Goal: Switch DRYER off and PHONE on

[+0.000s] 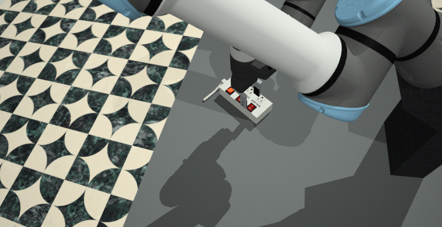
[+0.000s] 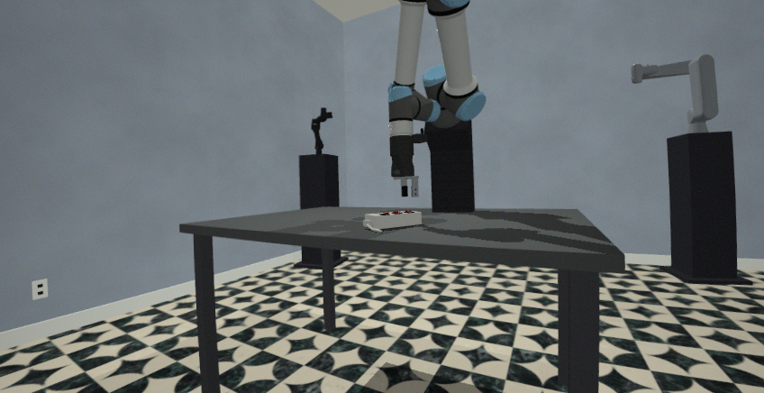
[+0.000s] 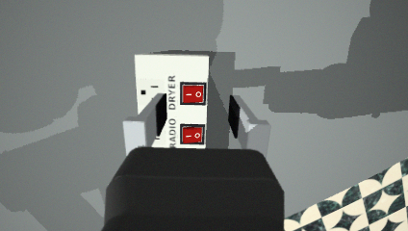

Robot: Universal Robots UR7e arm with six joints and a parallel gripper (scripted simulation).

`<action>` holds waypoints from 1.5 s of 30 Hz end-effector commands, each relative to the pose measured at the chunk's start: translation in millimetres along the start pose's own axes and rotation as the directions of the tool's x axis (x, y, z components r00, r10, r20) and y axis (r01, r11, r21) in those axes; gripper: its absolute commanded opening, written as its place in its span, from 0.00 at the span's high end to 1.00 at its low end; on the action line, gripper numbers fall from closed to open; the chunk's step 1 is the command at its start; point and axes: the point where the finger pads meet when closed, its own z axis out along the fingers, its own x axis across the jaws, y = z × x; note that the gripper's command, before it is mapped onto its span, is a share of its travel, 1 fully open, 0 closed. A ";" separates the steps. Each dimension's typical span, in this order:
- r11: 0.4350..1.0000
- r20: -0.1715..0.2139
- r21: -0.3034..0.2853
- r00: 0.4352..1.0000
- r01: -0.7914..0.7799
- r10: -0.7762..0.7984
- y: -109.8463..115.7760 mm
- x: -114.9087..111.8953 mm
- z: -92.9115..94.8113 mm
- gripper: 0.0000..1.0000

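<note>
A white power strip (image 1: 246, 100) lies flat on the grey table, right way up; it also shows in the exterior view (image 2: 393, 219). It carries three red rocker switches. The DRYER switch (image 3: 192, 93) and the RADIO switch (image 3: 191, 136) look dark red in the wrist view. The third switch (image 1: 229, 90), at the cable end, glows brighter orange; my gripper body hides it in the wrist view. My gripper (image 3: 197, 107) (image 2: 407, 190) hangs above the strip, clear of it, open and empty, with the fingers either side of the switch row.
A short white cable stub (image 1: 211, 95) sticks out from the strip's left end. The table's left edge (image 1: 161, 113) drops to the chequered floor. Black pedestals (image 2: 701, 204) with other devices stand behind and to the right of the table.
</note>
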 end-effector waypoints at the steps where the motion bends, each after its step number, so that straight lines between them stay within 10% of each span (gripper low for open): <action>1: 1.000 0.000 0.000 1.000 0.000 0.000 0.3 0.1 -2.6 0.00; 45: 1.000 0.000 0.000 1.000 0.000 0.000 0.2 0.1 -65.8 0.00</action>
